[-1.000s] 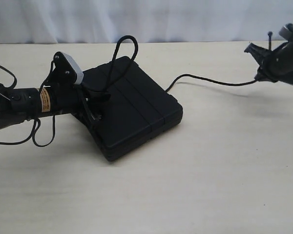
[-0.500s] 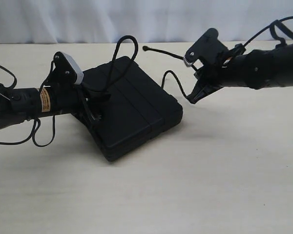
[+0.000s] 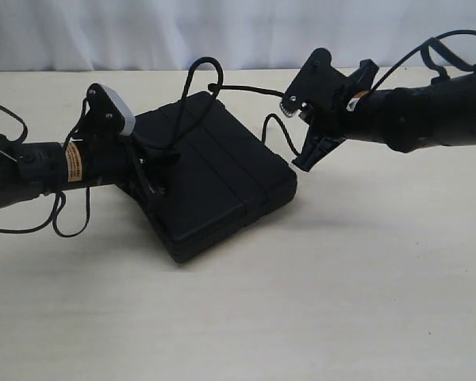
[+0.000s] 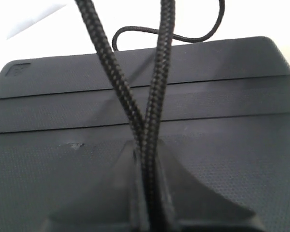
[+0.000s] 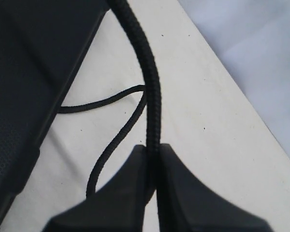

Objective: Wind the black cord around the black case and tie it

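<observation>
- A pale cream counter (image 3: pixel 341 302) fills most of the exterior view; its surface is matte, with faint lengthwise streaks like light wood grain.
- Behind its far edge hangs a white backdrop (image 3: pixel 143 32) with a bluish-grey tint and soft vertical folds.
- The light is even and diffuse; shadows on the counter are grey and blurred at the edges.
- The right wrist view shows a few small dark specks (image 5: pixel 203 128) on the counter, with the backdrop beyond its edge.
- In the left wrist view the counter looks washed out, almost white.
</observation>
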